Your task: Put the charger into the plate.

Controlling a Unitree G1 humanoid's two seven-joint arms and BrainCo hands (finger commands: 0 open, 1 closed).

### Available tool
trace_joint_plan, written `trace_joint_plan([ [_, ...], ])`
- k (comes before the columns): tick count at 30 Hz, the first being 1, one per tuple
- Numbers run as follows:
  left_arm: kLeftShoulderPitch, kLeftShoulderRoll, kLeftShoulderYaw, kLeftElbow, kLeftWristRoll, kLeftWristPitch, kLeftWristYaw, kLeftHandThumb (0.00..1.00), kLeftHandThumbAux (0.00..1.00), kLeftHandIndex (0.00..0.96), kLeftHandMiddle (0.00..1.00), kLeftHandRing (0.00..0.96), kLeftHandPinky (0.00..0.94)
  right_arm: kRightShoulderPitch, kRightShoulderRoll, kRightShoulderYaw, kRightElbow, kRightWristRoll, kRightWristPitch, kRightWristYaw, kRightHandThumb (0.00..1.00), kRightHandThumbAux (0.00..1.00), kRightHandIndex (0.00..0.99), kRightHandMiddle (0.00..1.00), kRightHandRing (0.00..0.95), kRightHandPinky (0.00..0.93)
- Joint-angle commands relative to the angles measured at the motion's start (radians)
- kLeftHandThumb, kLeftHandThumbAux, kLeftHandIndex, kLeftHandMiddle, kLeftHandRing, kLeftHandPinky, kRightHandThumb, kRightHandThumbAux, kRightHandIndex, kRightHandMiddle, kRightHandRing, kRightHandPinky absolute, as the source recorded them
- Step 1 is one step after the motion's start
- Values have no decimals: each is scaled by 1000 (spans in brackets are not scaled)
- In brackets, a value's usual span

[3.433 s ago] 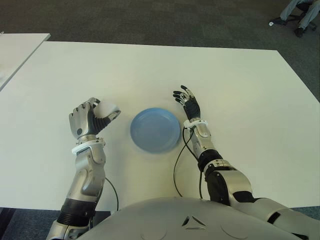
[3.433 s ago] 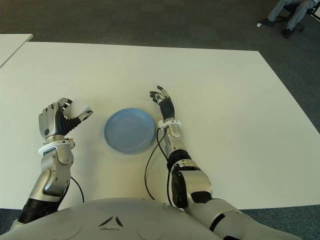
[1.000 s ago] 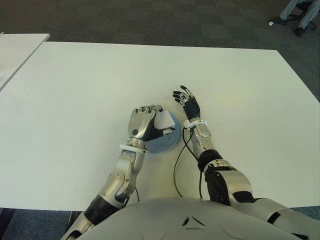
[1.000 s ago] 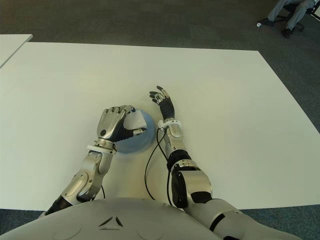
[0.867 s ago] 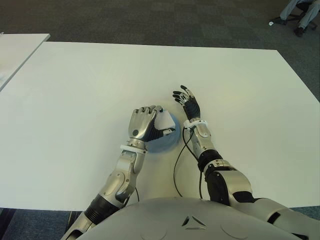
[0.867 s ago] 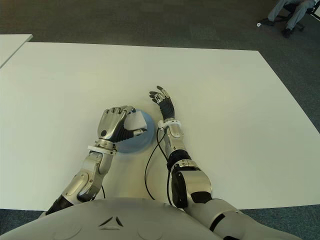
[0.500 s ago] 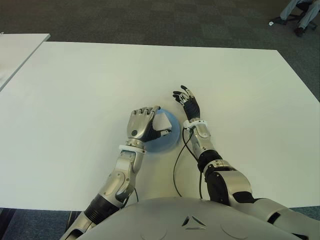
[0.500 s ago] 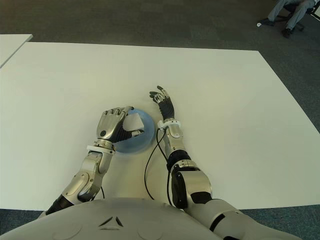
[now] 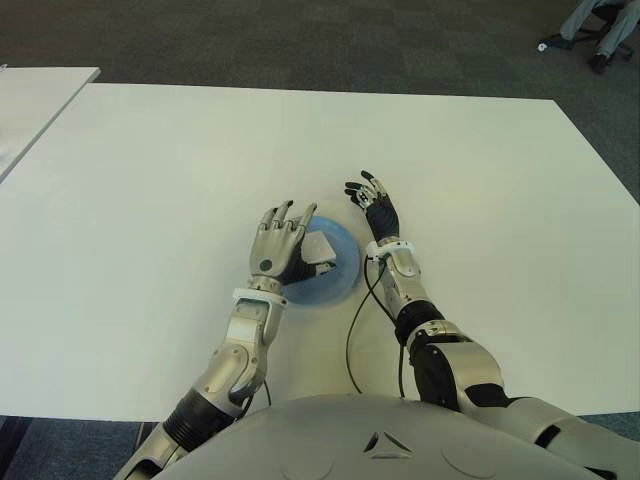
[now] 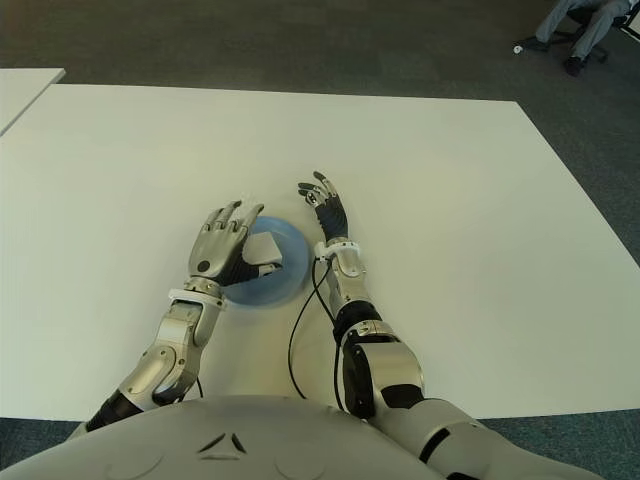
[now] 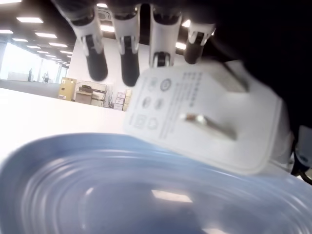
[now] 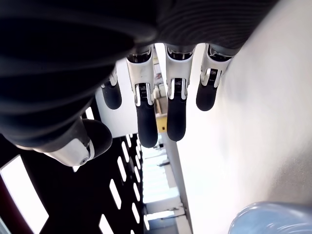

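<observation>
My left hand [image 9: 280,250] fingers spread wide over plate [image 9: 340,282]; charger [image 9: 318,247] leans against palm. Risk: it tips past the 3 o'clock rim. Right hand [image 9: 376,210] open, idle.

Showing a white charger [image 11: 204,114] just above the blue plate [image 11: 87,195], metal prong facing the camera. Extending straight past it, the left hand's fingers [image 11: 127,58], not curling around it.

White table [image 9: 180,150] on dark grey carpet [image 9: 300,40]. Second white table [image 9: 40,95] at left. Seated person's legs [image 9: 600,20] on chair, far right corner.
</observation>
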State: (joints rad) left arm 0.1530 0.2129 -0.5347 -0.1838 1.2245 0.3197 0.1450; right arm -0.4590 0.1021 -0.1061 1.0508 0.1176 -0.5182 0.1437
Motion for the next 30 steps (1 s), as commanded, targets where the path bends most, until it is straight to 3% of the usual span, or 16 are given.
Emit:
trace_joint_plan([
  [1, 15, -13, -10, -27, 19, 37, -84, 211, 394, 0, 4, 0, 0, 35, 51, -10, 29, 16, 35, 3, 0, 556, 117, 324, 274, 186],
  [12, 21, -9, -17, -76, 45, 65, -186, 177, 284, 0, 0, 0, 0, 33, 49, -13, 32, 19, 42, 11, 0, 554, 110, 305, 258, 153],
  [30, 35, -2, -3, -139, 26, 36, -192, 105, 233, 0, 0, 0, 0, 29, 46, -10, 40, 8, 36, 0, 0, 515, 115, 301, 215, 73],
])
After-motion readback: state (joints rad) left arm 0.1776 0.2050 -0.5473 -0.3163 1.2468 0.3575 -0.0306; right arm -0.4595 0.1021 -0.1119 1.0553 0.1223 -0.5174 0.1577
